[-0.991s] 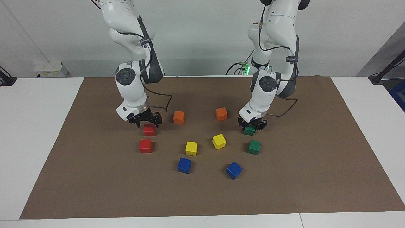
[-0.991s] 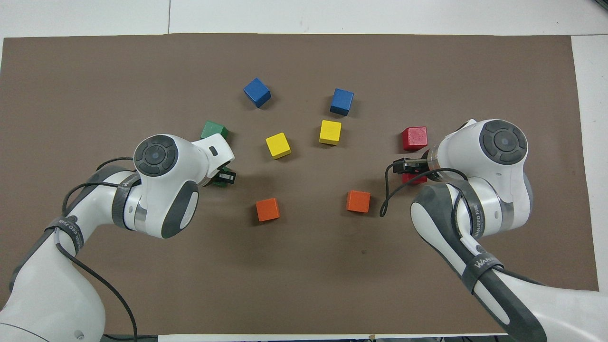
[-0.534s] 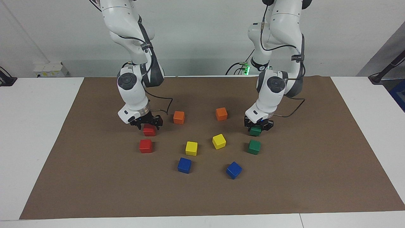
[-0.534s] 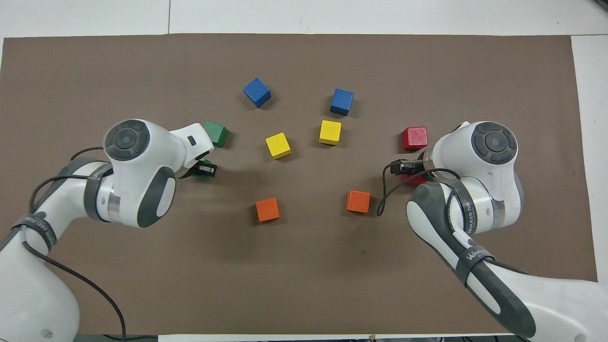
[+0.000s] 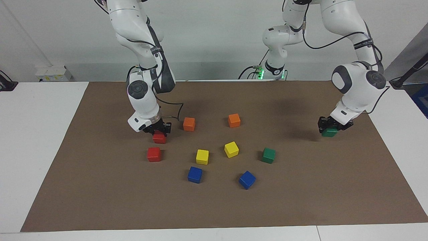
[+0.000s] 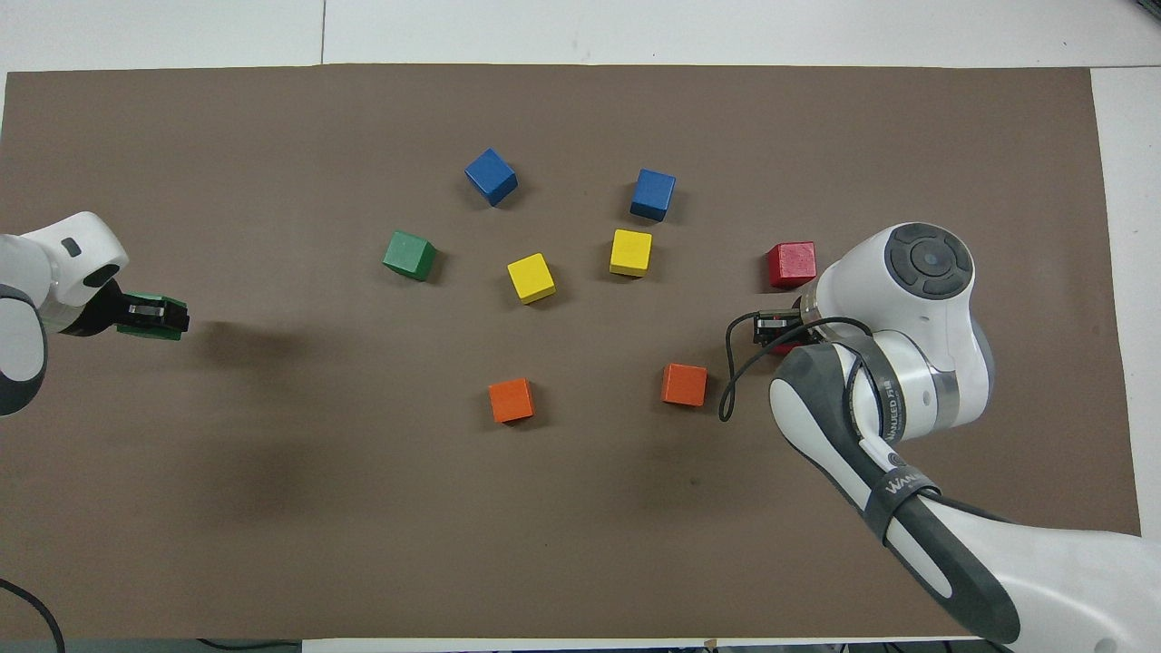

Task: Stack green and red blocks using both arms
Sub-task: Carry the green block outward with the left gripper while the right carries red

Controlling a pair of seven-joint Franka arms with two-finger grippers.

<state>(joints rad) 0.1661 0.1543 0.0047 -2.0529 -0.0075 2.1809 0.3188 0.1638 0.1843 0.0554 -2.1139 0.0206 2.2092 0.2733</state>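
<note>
My right gripper (image 5: 157,130) is shut on a red block (image 5: 159,137) low at the mat, beside an orange cube. The second red block (image 5: 154,154) lies farther from the robots; it also shows in the overhead view (image 6: 791,264). In the overhead view my right gripper (image 6: 773,328) hides most of its block. My left gripper (image 5: 331,127) is shut on a green block (image 5: 329,133) and holds it above the mat near the left arm's end of the table; the gripper (image 6: 168,317) and its block (image 6: 136,328) also show from overhead. The second green block (image 5: 268,155) (image 6: 409,255) lies on the mat.
Two orange cubes (image 5: 189,124) (image 5: 234,120), two yellow cubes (image 5: 202,156) (image 5: 231,149) and two blue cubes (image 5: 195,174) (image 5: 247,179) lie on the brown mat (image 5: 100,187) in the middle. The white table (image 5: 33,134) borders the mat.
My left gripper has lifted its green block and carried it away from the other green block toward the left arm's end of the table. My right gripper has closed on the red block.
</note>
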